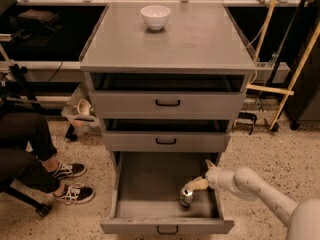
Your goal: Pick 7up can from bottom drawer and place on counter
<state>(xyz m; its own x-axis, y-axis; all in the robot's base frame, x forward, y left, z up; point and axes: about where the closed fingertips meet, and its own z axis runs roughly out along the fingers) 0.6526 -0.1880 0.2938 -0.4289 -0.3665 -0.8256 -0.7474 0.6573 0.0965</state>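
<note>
counter can not yet on it | bottom drawer pulled open | gripper inside drawer, right side, jaws look parted, empty | 7up can seemingly upright near drawer front, just left-below jaws

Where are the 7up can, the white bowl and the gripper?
7up can (185,198): camera view, on its side wall, inside the bottom drawer (145,184).
white bowl (155,17): camera view, on its outer side, on the counter (200,44).
gripper (194,185): camera view, on its pale tip, just above the can.
</note>
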